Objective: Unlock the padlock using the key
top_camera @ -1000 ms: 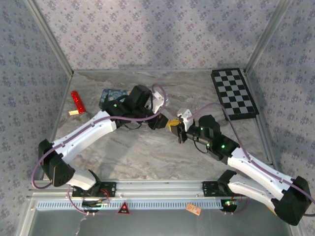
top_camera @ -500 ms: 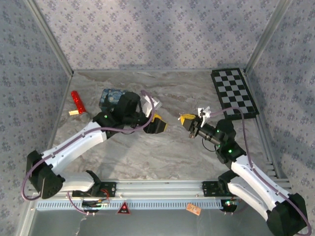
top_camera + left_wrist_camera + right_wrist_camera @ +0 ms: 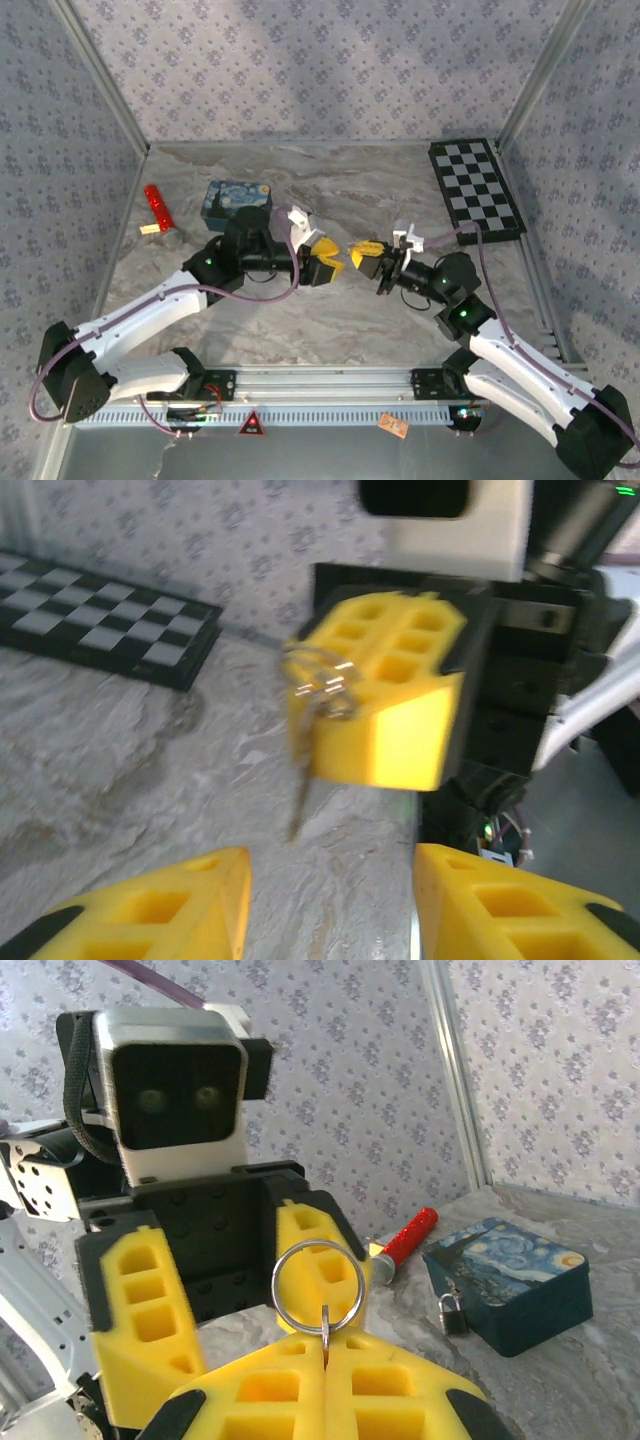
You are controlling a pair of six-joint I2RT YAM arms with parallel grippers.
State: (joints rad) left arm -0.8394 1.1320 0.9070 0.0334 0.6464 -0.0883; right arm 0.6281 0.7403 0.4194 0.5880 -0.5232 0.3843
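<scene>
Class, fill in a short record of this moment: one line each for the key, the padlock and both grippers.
key: in the right gripper, ring sticking out
padlock: on the front of the blue box, away from both grippers
left gripper: open, empty, facing the right gripper
right gripper: shut on the key

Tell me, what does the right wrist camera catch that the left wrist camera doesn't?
Right wrist view: a blue box with a small padlock by its side, a red tube, and the left gripper, open, facing the lens. Left wrist view: the checkerboard, and what looks like the key hanging under the right gripper. Both: the key ring held by the right gripper's shut yellow fingers, and the marbled table.
</scene>
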